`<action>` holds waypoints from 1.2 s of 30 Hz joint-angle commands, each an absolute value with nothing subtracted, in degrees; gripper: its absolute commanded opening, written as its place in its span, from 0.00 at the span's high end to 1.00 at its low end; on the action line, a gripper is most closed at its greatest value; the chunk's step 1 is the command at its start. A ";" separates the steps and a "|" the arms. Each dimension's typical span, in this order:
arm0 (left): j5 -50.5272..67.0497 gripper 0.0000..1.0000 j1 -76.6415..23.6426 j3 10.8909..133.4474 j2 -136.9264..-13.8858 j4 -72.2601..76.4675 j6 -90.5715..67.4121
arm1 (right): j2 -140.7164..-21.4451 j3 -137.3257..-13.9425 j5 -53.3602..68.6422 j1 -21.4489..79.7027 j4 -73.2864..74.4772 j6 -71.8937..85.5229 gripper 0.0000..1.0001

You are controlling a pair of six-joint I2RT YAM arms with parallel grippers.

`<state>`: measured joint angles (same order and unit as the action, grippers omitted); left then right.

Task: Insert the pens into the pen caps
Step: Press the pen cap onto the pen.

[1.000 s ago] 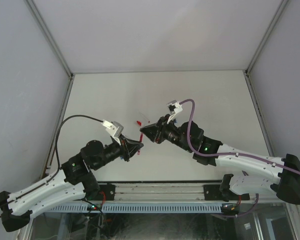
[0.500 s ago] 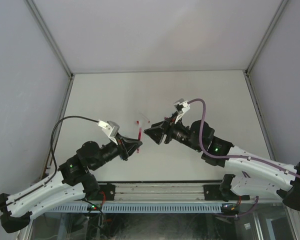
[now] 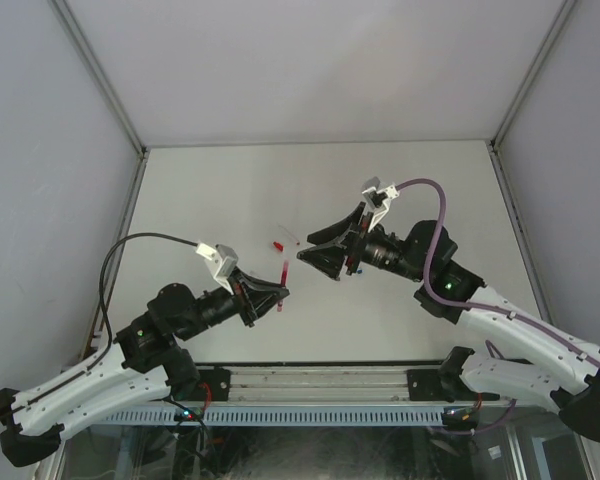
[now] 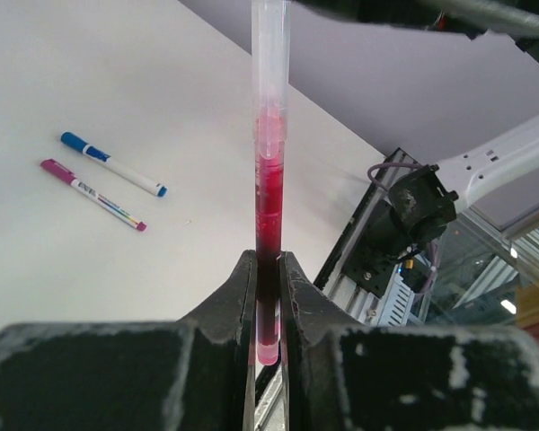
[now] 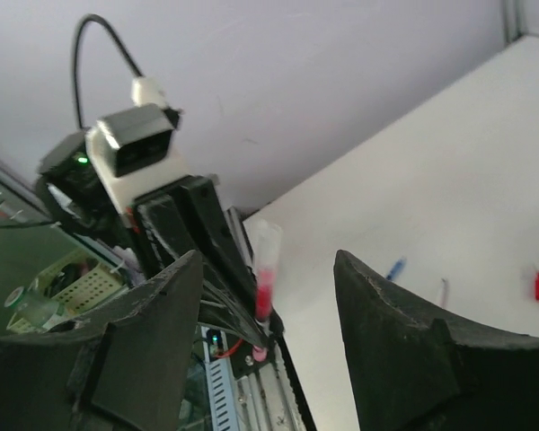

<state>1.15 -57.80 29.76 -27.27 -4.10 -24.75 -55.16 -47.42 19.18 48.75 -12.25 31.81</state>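
Left gripper clamped red pen; barrel stuck up past its fingertips, blocking straight-ahead path. Right gripper jaws wide apart, pen ahead in the gap, free air either side. Left of the left gripper, blue pen and magenta pen lay on table; otherwise bare there.

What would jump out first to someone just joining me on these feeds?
The red pen, clamped near its middle in the left gripper, sticks out from between its fingers above the table. Facing it, the right gripper is open and empty close to one end of the pen. On the table lie a blue pen and a magenta pen side by side, plus a small red cap.
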 commanded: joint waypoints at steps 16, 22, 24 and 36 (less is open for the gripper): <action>8.36 1.00 -57.96 32.26 -27.14 0.70 -23.19 | -61.07 -57.16 23.74 52.91 -15.08 25.95 0.50; 8.57 1.00 -58.01 32.43 -27.15 0.79 -23.13 | -61.73 -57.15 24.41 53.13 -14.28 25.98 0.58; 8.64 1.00 -58.01 32.52 -27.06 0.79 -23.03 | -62.16 -57.13 24.60 53.21 -14.00 26.02 0.60; 7.64 1.00 -57.96 33.02 -26.49 0.53 -22.98 | -63.33 -57.13 25.91 54.31 -14.12 26.92 0.95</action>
<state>7.84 -57.82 29.93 -27.18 -1.80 -24.27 -63.44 -54.70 24.56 53.36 -12.23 27.24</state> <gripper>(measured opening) 0.141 0.115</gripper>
